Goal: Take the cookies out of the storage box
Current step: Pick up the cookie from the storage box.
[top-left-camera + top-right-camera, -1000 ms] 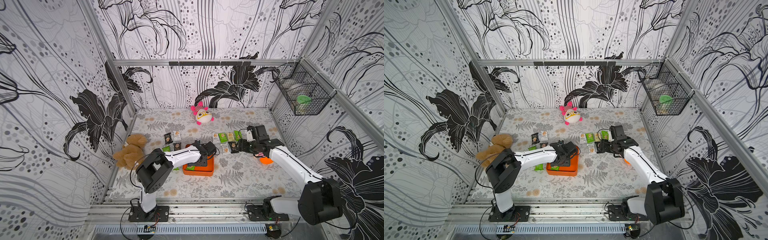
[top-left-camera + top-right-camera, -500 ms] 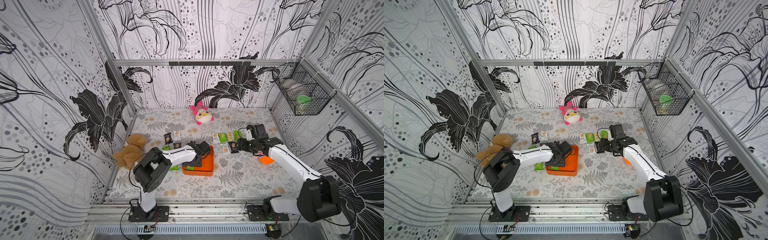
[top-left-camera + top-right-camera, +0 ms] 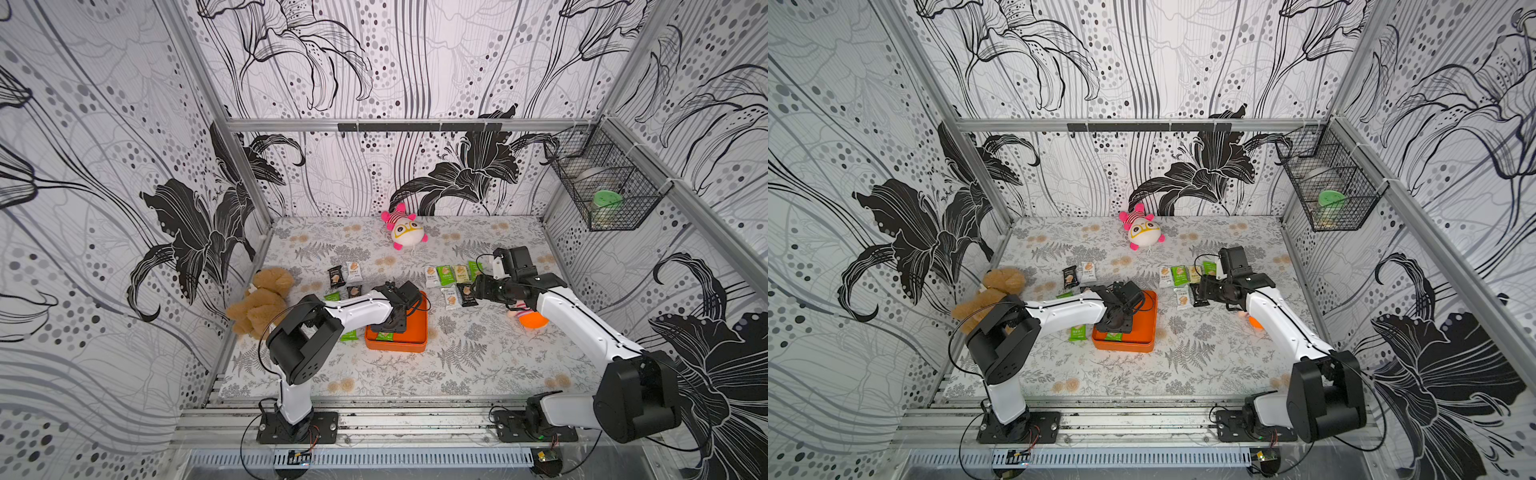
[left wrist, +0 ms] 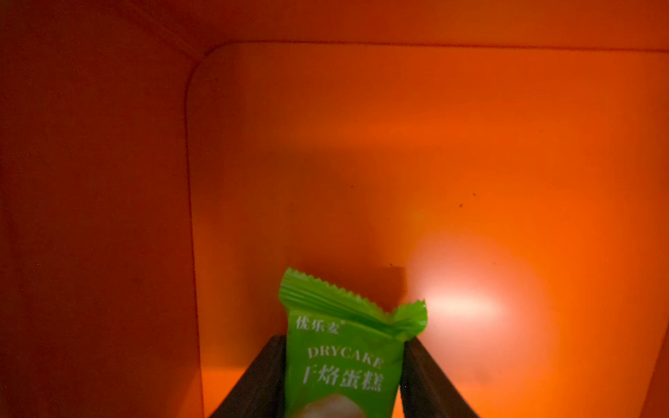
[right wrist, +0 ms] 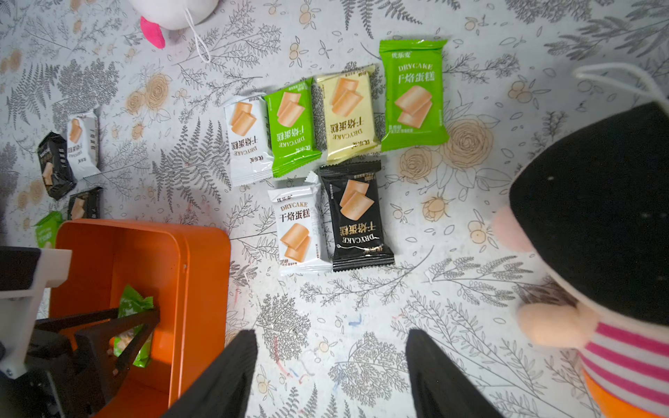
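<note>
The storage box (image 3: 415, 332) is a shallow orange tray in the middle of the table, seen in both top views (image 3: 1144, 328). My left gripper (image 4: 344, 339) reaches down into it and is closing on a green cookie packet (image 4: 336, 311), one finger on each side. The right wrist view shows the same gripper inside the box (image 5: 144, 253). Several other cookies lie on the table: a group by my right gripper (image 5: 356, 217) and a group left of the box (image 3: 354, 270). My right gripper (image 5: 331, 334) hovers open over bare table beside the box, holding nothing.
A pink-and-white plush (image 3: 405, 228) sits at the back. A brown teddy (image 3: 262, 303) lies at the left edge. A striped doll (image 5: 597, 253) lies under my right arm. A black wire basket (image 3: 602, 187) hangs on the right wall.
My left gripper has started closing on the green packet inside the box, after shifting slightly over it. My right arm has stayed where it was, still open.
</note>
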You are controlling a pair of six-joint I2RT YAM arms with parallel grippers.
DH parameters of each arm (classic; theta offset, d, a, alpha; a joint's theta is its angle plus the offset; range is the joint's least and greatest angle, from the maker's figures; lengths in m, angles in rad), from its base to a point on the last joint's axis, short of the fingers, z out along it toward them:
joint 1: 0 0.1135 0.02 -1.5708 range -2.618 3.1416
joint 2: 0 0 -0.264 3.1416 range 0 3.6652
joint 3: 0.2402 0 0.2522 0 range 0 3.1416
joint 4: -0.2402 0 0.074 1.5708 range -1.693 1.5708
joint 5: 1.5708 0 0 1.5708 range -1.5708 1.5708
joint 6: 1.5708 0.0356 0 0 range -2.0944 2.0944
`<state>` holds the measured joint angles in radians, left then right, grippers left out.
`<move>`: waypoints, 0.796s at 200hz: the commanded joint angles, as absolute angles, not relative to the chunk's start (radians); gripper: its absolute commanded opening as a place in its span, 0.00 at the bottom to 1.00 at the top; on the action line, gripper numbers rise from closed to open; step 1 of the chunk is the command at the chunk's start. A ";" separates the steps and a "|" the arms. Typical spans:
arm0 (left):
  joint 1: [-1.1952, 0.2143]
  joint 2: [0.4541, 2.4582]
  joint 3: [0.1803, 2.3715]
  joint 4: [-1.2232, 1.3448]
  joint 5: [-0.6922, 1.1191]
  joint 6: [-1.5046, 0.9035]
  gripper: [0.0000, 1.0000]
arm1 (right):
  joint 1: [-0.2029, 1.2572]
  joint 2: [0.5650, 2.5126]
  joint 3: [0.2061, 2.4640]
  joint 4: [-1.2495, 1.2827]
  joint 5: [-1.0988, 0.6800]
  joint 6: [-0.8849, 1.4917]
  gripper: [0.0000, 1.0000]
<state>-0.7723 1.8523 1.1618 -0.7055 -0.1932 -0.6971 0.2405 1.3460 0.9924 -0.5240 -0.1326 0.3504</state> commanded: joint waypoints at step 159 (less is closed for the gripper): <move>-0.756 1.743 1.326 -0.778 -0.218 -0.713 0.44 | 0.234 1.294 0.985 -0.563 -0.103 0.364 0.71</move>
